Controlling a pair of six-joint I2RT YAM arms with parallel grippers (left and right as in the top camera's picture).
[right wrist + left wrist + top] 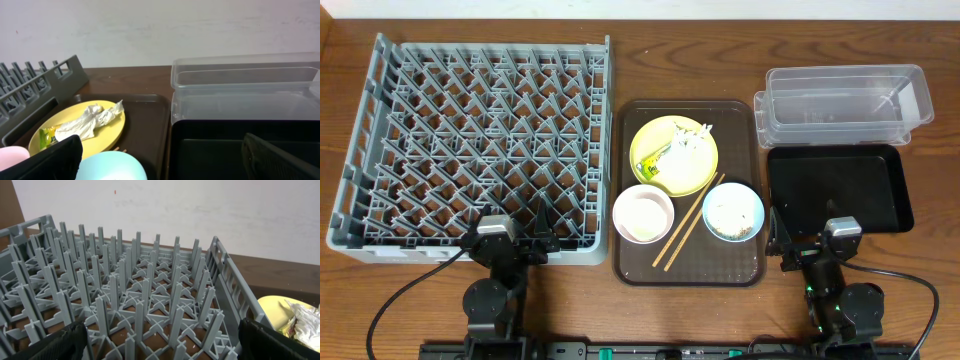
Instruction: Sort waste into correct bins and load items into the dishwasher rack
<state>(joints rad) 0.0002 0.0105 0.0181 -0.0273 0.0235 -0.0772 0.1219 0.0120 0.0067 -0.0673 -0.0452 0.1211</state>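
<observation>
The grey dishwasher rack [480, 45] fills the left of the table with nothing in it. On the brown serving tray [688, 270] sit a yellow plate [665, 180] with crumpled tissue [692, 140] and a yellow-green wrapper [655, 160], a pink bowl [643, 214], a light blue bowl [733, 211] holding crumbs, and chopsticks [685, 228]. A clear tub [845, 100] and black tray [835, 190] lie at the right. My left gripper [512, 232] hangs open over the rack's near edge [162, 345]. My right gripper [815, 245] is open, spanning the blue bowl [112, 167] and black tray [215, 150].
The serving tray lies tight between the rack and the black tray. The clear tub [245, 90] stands directly behind the black tray. Bare wooden table shows along the front edge, where both arm bases and their cables sit.
</observation>
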